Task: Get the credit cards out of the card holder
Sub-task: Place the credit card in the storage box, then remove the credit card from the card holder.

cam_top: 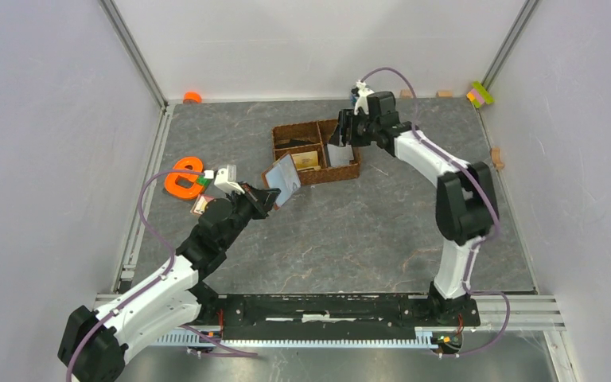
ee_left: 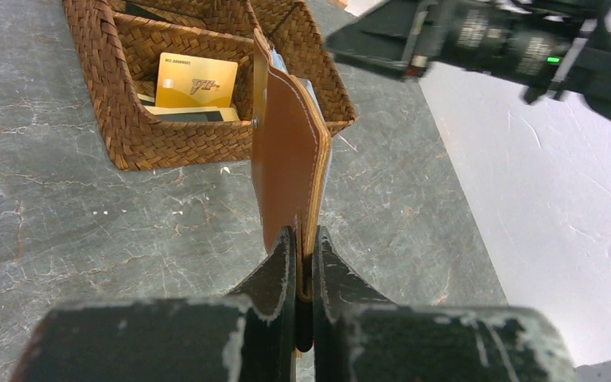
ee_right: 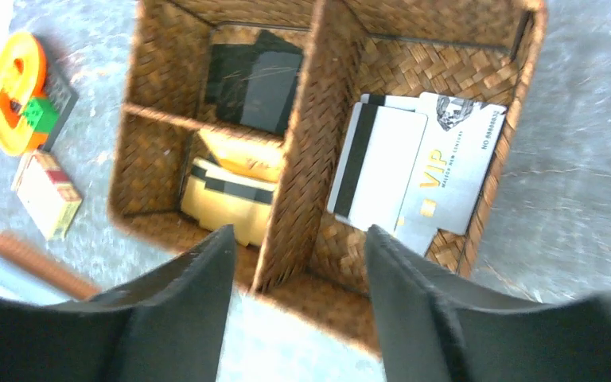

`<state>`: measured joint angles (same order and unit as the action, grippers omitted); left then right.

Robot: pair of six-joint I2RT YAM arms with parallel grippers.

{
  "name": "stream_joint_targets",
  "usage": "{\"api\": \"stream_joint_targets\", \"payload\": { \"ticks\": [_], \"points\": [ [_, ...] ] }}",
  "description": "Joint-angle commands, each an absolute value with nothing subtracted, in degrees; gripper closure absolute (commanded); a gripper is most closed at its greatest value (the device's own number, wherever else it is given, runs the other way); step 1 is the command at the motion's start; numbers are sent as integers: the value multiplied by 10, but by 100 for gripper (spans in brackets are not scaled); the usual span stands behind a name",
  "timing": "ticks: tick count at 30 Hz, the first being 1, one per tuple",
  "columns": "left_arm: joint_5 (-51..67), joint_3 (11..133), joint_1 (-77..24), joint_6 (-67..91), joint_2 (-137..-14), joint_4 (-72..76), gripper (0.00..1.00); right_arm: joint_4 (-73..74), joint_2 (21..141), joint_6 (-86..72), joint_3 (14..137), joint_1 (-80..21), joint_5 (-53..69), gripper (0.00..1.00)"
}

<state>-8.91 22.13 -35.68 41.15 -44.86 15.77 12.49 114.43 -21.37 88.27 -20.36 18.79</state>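
My left gripper (ee_left: pixel 302 239) is shut on the bottom edge of the brown card holder (ee_left: pixel 286 159), holding it upright just in front of the woven basket (ee_left: pixel 111 79). In the top view the card holder (cam_top: pixel 285 179) shows its pale inside. My right gripper (ee_right: pixel 298 239) hangs open over the basket's divider with nothing between its fingers. Below it, a white credit card with a black stripe (ee_right: pixel 382 167) and a grey VIP card (ee_right: pixel 453 175) lie in the right compartment. Gold cards (ee_right: pixel 231 199) lie in the near left compartment, one of them the gold card (ee_left: pixel 196 79) in the left wrist view.
The basket (cam_top: pixel 316 151) sits at the table's middle back, with a black object (ee_right: pixel 254 83) in its far left compartment. An orange tape roll (cam_top: pixel 183 177) and a small box (ee_right: pixel 48 195) lie to the left. Coloured blocks (cam_top: pixel 480 94) sit at the back right corner.
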Motion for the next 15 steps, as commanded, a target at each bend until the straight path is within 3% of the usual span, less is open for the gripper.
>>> {"api": "stream_joint_targets", "payload": {
  "ticks": [1, 3, 5, 8, 15],
  "points": [
    [-106, 230, -355, 413, -445, 181, 98, 86, 1007, -187, 808, -216, 183, 23],
    [-105, 234, -355, 406, -449, 178, 93, 67, 957, -182, 753, -225, 179, 3],
    [-99, 236, -355, 405, -453, 178, 87, 36, 900, -183, 680, -236, 179, 2],
    [-85, 239, -355, 398, -464, 185, 98, -14, 827, -193, 586, -250, 178, 2],
    [-7, 230, -355, 393, -486, 265, 98, -144, 628, -235, 348, -282, 141, 2]
  ]
}}
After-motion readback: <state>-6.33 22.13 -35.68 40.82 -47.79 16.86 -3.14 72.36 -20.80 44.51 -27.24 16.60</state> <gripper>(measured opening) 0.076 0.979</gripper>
